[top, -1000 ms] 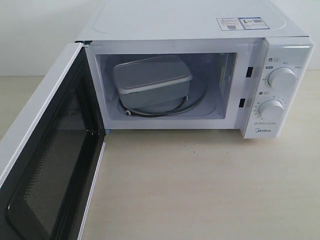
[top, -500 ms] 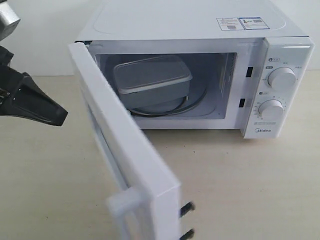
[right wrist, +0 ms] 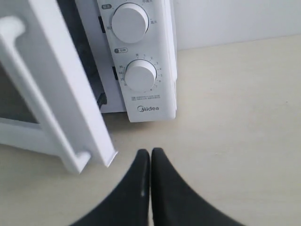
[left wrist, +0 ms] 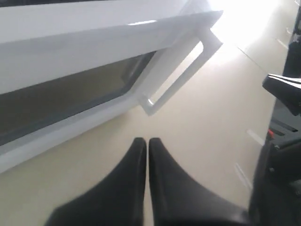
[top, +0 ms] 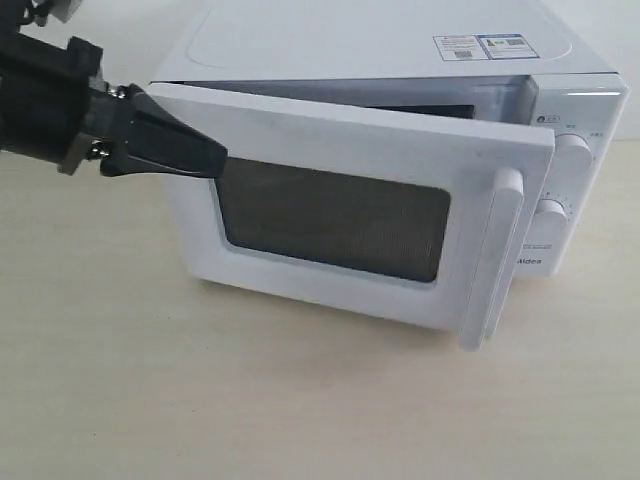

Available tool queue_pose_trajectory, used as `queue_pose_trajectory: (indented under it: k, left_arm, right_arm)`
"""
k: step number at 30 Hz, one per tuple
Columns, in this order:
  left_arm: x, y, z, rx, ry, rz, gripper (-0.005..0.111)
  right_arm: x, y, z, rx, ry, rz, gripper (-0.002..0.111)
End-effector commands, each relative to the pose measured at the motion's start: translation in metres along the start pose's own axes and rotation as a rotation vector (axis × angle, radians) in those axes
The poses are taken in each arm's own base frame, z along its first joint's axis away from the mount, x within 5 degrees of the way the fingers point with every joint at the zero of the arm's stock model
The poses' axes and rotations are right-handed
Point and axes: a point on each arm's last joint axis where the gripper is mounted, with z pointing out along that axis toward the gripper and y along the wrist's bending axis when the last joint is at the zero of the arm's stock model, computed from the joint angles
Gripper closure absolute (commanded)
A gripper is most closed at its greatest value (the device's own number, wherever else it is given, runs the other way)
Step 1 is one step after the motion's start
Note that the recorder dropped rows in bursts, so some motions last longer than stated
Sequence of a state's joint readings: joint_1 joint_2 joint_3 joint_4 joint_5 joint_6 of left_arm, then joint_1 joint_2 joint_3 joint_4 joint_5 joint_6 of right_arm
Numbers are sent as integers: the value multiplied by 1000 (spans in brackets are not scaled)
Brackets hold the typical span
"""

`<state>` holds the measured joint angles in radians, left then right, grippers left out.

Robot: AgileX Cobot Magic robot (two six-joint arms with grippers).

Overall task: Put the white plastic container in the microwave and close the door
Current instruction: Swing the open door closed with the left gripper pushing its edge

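We find the left gripper (top: pixel 214 160), two black tapered fingers pressed flat together with nothing between them, at the outer face of the white microwave door (top: pixel 300 130), up near the corner on the hinge side, the side of the microwave away from the dials. From the exterior view its tips seem to meet the door; we cannot confirm contact, for the left wrist view shows pale table between the tips (left wrist: pixel 146 141) and the door's lower edge. The door stands ajar on the white countertop Midea microwave (top: pixel 380 40): the hinge edge sits close to the body, while the handle edge stands out in front of the control panel (right wrist: pixel 157 52), with a dark gap along the top. Its dark rectangular mesh window (top: pixel 330 220) has a broad white frame, and a long upright white handle (top: pixel 495 260) runs beside it. The white plastic container is hidden behind the door; we cannot place it. The right gripper (right wrist: pixel 150 151), fingers likewise closed on nothing, hangs over the beige table (top: pixel 200 400) just in front of the two round white dials (right wrist: pixel 130 22).
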<state>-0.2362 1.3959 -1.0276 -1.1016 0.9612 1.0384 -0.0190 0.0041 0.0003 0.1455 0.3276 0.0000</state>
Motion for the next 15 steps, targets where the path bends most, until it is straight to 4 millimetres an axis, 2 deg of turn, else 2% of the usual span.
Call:
queue_pose_trajectory:
  k: [1,7,15]
  left_arm:
    - [-5,17,24,-114,-80,20,102]
    - [-14,46,41,-222,-198,-18,102]
    - [-17,66,59,-228,-186,-58,102]
  right_arm:
    - [-7,0,-1,5,-74,-6,108]
    - [-12,0,-1,5,-137,-6,108]
    - [-18,0,-2,5,-196,2,108]
